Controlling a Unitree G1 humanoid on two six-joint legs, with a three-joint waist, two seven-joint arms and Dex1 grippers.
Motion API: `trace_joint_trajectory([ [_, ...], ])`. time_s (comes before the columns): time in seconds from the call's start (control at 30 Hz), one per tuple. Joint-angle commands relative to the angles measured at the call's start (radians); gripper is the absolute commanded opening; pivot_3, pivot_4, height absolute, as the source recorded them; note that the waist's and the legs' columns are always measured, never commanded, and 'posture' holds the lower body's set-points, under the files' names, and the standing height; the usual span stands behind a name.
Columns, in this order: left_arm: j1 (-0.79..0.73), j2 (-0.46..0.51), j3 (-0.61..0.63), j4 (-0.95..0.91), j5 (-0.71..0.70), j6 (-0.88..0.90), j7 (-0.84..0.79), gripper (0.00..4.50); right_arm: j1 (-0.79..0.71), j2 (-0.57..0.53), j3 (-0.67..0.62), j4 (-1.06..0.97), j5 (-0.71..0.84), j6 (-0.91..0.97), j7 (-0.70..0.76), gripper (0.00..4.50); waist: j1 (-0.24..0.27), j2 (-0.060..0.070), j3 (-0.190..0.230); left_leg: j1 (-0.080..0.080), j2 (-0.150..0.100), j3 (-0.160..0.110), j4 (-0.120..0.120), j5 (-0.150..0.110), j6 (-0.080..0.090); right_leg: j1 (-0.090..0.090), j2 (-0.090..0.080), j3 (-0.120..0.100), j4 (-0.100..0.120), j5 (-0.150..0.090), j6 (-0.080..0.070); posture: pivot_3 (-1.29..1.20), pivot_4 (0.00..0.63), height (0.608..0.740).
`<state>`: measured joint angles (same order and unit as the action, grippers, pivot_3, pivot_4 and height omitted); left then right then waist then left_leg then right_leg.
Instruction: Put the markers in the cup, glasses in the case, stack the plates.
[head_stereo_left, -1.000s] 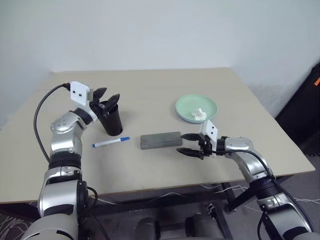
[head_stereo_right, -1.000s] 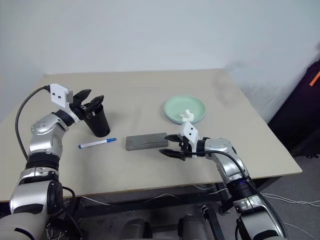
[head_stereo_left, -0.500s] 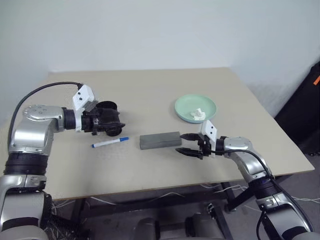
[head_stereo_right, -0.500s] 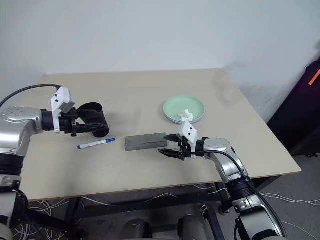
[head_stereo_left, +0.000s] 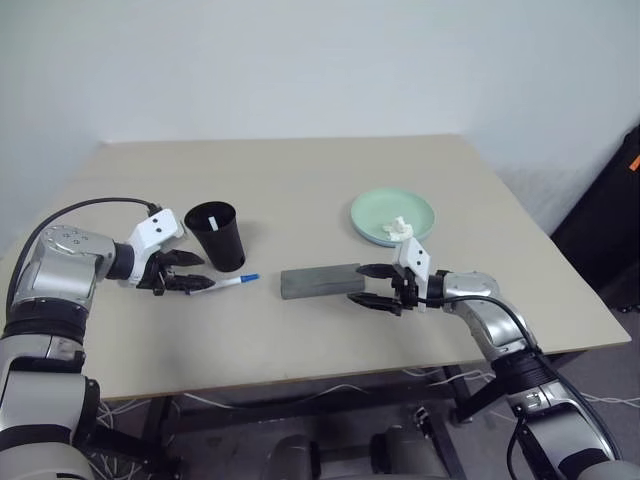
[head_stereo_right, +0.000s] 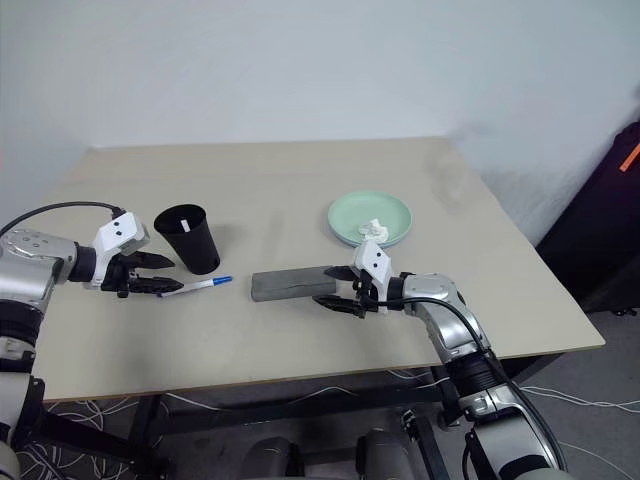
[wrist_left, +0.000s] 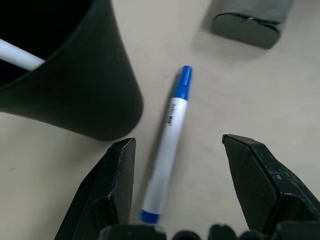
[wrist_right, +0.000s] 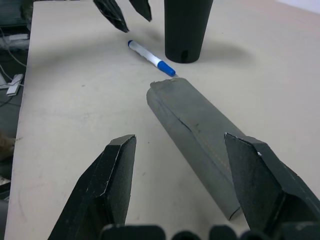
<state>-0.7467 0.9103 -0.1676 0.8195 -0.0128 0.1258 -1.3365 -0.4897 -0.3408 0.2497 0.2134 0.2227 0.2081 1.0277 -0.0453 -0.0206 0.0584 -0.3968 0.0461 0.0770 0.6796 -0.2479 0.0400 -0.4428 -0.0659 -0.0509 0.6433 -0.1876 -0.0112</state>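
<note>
Both grippers hang low over the worktop with jaws spread and nothing held between them. Right gripper (head_stereo_left: 372, 285) sits toward the near edge, pointing sideways at the end of the case (head_stereo_left: 320, 281), fingers (wrist_right: 116, 175) wide apart and clear of it; the case end lies between the fingertips, not touched. Left gripper (head_stereo_left: 188, 273) is near the left edge, tilted down, fingers (wrist_left: 112, 192) open either side of the tail end of a marker (wrist_left: 169, 142), not closed on it.

That marker lies flat on the worktop, blue cap pointing toward the case, white barrel toward the left gripper, just beside the base of the cup (head_stereo_left: 221, 236) but apart from it. Case lies flat, lid shut, roughly mid-table, long side parallel to the near edge, between the marker and the right gripper.

Cup stands upright just behind the marker, left of centre. A second marker (wrist_left: 20, 56) leans inside it, white barrel showing at the rim.

Further back on the right side, a mint green plate (head_stereo_left: 392, 216) rests flat with a small white lump (head_stereo_left: 398, 230) on its near part. A light blue rim seems to peek out under it, hard to tell. Glasses can't be made out; whether they are inside the shut case can't be told.
</note>
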Motion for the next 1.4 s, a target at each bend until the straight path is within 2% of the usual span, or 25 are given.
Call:
trace_joint_trajectory([
  [0.03, -0.055, -0.025, 0.000, 0.085, 0.034, -0.054, 0.021, 2.89, -0.018, -0.003, -0.019, -0.015, -0.002, -0.020, -0.006, 3.06, 0.000, 0.000, 0.000, 0.000, 0.000, 0.000, 0.000, 0.000, 0.000, 0.000, 0.000, 0.000, 0.000, 0.000, 0.000, 0.00, 0.000, 0.740],
  [0.37, -0.099, -0.101, -0.020, 0.246, 0.109, -0.113, 0.034, 2.89, -0.011, -0.010, -0.021, -0.022, -0.001, -0.015, -0.010, 3.06, 0.000, 0.000, 0.000, 0.000, 0.000, 0.000, 0.000, 0.000, 0.000, 0.000, 0.000, 0.000, 0.000, 0.000, 0.001, 0.00, 0.000, 0.740],
  [0.73, -0.093, -0.115, -0.033, 0.294, 0.164, -0.161, 0.016, 2.89, -0.005, -0.016, -0.021, -0.033, 0.001, -0.008, -0.014, 3.06, 0.000, 0.000, 0.000, 0.000, 0.000, 0.000, 0.000, 0.000, 0.000, 0.000, 0.000, 0.000, 0.000, 0.000, 0.001, 0.00, 0.000, 0.740],
  [1.0, -0.088, -0.111, -0.002, 0.290, 0.147, -0.164, 0.004, 0.23, -0.006, -0.017, -0.019, -0.033, 0.002, -0.007, -0.011, 3.06, 0.000, 0.000, 0.000, 0.000, 0.000, 0.000, 0.000, 0.000, 0.000, 0.000, 0.000, 0.000, 0.000, 0.000, 0.001, 0.00, 0.000, 0.740],
  [1.03, -0.088, -0.111, 0.003, 0.288, 0.144, -0.161, 0.000, 0.12, -0.006, -0.017, -0.019, -0.033, 0.002, -0.007, -0.010, 3.06, 0.000, 0.000, 0.000, 0.000, 0.000, 0.000, 0.000, 0.000, 0.000, 0.000, 0.000, 0.000, 0.000, 0.000, 0.001, 0.00, 0.000, 0.740],
  [1.27, -0.070, -0.101, 0.029, 0.248, 0.119, -0.141, -0.049, 0.12, -0.008, -0.017, -0.018, -0.030, 0.001, -0.008, -0.007, 3.06, 0.000, 0.000, 0.000, 0.000, 0.000, 0.000, 0.000, 0.000, 0.000, 0.000, 0.000, 0.000, 0.000, 0.000, 0.001, 0.00, 0.000, 0.740],
  [1.4, -0.030, -0.107, 0.078, 0.135, 0.039, -0.082, -0.121, 0.12, -0.007, -0.019, -0.019, -0.031, 0.001, -0.007, -0.006, 3.06, 0.000, 0.000, 0.000, 0.000, 0.000, 0.000, 0.000, 0.000, 0.000, 0.000, 0.000, 0.000, 0.000, 0.000, 0.001, 0.00, 0.000, 0.740],
])
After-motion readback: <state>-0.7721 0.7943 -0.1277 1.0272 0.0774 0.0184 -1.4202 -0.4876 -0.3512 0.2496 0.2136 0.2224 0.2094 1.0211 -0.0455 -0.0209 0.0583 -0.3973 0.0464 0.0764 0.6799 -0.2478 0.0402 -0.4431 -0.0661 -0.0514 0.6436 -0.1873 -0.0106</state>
